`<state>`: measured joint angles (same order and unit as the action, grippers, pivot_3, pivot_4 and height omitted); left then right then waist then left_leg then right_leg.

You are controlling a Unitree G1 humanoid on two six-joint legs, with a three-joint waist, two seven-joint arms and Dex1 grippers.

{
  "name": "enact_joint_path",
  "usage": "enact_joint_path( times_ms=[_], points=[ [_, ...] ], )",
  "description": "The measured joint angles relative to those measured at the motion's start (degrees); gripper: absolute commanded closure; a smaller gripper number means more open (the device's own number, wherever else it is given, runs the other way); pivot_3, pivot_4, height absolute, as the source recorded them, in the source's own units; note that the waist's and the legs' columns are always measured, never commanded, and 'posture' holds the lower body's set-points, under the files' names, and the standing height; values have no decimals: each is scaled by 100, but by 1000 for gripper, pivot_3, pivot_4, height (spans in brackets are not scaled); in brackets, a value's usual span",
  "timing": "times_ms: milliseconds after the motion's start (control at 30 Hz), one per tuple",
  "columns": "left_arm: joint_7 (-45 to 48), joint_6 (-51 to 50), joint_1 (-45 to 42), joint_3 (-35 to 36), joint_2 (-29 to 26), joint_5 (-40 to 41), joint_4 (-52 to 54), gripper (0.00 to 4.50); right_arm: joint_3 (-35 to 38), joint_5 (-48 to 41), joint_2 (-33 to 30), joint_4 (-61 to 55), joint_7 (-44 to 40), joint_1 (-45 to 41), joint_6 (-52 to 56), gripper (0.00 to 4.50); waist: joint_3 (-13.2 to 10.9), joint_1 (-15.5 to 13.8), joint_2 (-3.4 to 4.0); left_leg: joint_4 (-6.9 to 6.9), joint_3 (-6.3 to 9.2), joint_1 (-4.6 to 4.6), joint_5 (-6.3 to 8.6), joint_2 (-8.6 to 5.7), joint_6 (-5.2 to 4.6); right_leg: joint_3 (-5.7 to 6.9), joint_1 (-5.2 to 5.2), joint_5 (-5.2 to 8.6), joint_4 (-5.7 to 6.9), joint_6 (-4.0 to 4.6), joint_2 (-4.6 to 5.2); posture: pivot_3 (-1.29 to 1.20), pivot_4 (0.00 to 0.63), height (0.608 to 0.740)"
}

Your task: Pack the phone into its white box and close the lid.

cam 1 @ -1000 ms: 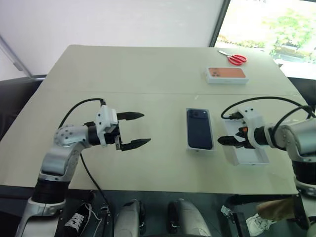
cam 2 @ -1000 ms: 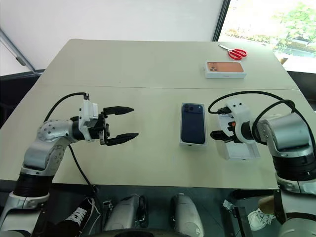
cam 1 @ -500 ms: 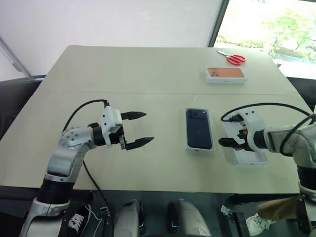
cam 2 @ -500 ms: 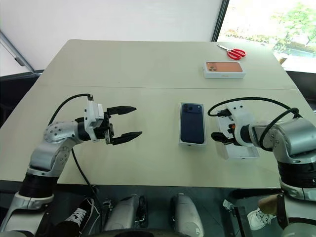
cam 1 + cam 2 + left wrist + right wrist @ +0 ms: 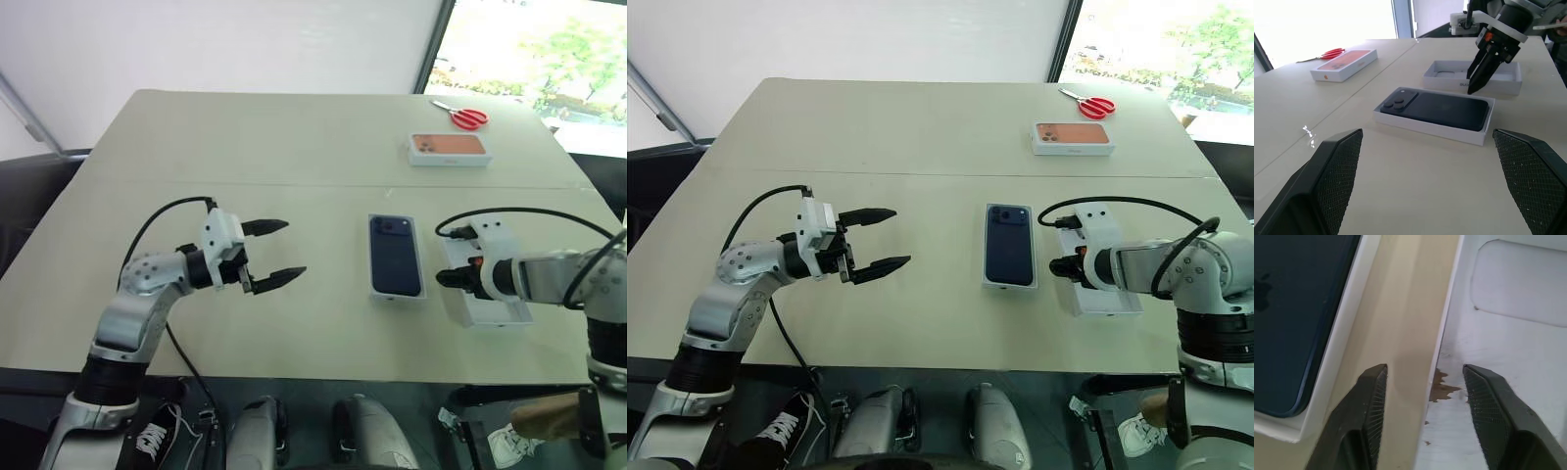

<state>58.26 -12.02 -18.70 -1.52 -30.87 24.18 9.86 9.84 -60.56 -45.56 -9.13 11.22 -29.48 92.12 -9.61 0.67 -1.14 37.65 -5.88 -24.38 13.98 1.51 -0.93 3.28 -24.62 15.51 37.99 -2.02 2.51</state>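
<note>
Straddling the lid (image 5: 1508,308) wall, right gripper (image 5: 1425,382) fingers apart, seen close at wrist; left gripper (image 5: 272,253) spread wide; phone (image 5: 395,256) boxed.

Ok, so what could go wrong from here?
The right gripper straddles only one thin wall of the white rectangular lid, lying hollow side up; so narrow a pinch could slip or tilt it. Its outer finger stands in the slim gap beside the shallow white box holding the dark navy phone and might nudge it.

The phone (image 5: 1437,108) looks glossy and smooth; the lid (image 5: 1508,382) is matt white card (stained brown); the surface (image 5: 294,147) is smooth and matt.
</note>
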Motion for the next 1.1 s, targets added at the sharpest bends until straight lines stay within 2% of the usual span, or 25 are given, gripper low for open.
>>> enact_joint_path(
  times_ms=[267, 367, 467, 500, 733, 900, 1100],
  points=[
    [-114, -21, -1, 0, 1, 1, 0, 0, -11, -516, 0, 87, 578, 0, 0, 1772, 0, -1, 0, 0, 0, 0, 0, 0, 0, 0, 0, 1, 0, -2, 0, 0, 150, 740],
    [-157, -37, -2, 0, 11, 2, 0, 0, -17, -589, 2, 95, 702, -1, 0, 2675, 0, -2, 0, 0, 0, -1, 0, 0, 0, -1, 0, 1, 0, -2, 0, 0, 150, 740],
    [-202, -42, -2, -1, 17, 2, 0, 0, -47, -568, 17, 96, 735, 12, 0, 4138, 0, -1, 0, 0, 0, 0, 0, 0, 0, -1, 0, 1, 0, -3, 0, 0, 150, 740],
    [-212, -43, -2, -1, 23, 2, 0, 0, -46, -524, 20, 94, 730, 28, 0, 4467, 0, -2, 0, 0, 0, -1, 0, 0, 0, -1, 0, 1, 0, -3, 0, 0, 150, 740],
    [-324, -114, 24, -1, 50, 1, 21, 0, 144, 98, 399, 113, 578, -22, 0, 4467, 7, 18, -11, 10, -1, 5, 1, 1, -2, -2, 12, -1, -4, -9, 0, 0, 150, 740],
    [-376, -189, -13, 9, 52, 9, 28, 0, 427, 586, 949, 441, 246, -731, -191, 4467, 3, 29, -5, 7, -3, 0, 1, 7, -2, -3, 2, -1, -2, -9, -8, 0, 150, 740],
    [-504, -360, -96, 42, 55, 11, -71, 0, 897, 730, 1575, 697, -422, -1525, -1191, 4467, 1, -9, -2, 3, -3, -5, 2, 3, -5, -3, 0, -1, -4, -10, -6, 0, 150, 740]
  ],
)
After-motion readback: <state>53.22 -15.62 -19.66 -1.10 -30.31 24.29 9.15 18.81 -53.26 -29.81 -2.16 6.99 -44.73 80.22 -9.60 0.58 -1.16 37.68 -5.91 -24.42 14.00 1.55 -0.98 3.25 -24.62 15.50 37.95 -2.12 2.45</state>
